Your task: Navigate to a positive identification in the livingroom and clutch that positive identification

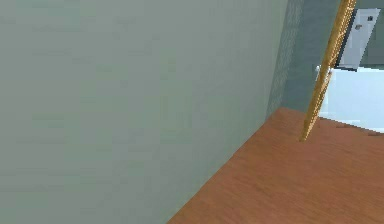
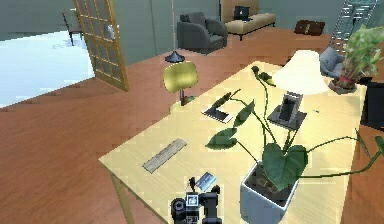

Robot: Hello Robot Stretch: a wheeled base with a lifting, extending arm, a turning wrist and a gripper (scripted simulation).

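- Positive identification, as far as I can judge, is the small pale card (image 2: 207, 181) lying flat on the near part of the bench (image 2: 125, 165), just beyond the end effector (image 2: 190, 208). It is too small for me to be sure.
- Grey wall (image 1: 120, 100) stands very close across the forward view's left and middle. I reckon any turn of the base toward it could scrape it.
- Open wooden door (image 2: 100, 45) at the arm side view's left stands well apart from the bench, so I see no risk to the reach there.
- Flat grey bar (image 2: 165, 155) lies on the bench left of the card and near it. It is flat and pale too, so I could take it for the target by mistake.
- End effector sits low at the bench's near edge. I cannot tell how far open it is, nor whether it has hold of anything, because the bench top and the card lie right behind it.
- A thin flat card offers little to grip. Coming in too low, I would knock the bench edge. Coming in too high, I might only nudge the card away.
- Potted plant (image 2: 265, 190) in its white pot stands just right of the arm, with its leaves spread over the bench. A sideways swing could catch a leaf or tip the pot.
- Dark upright device (image 2: 290, 108) and white lampshade (image 2: 300, 72) stand farther out, so only over-extending would reach them.
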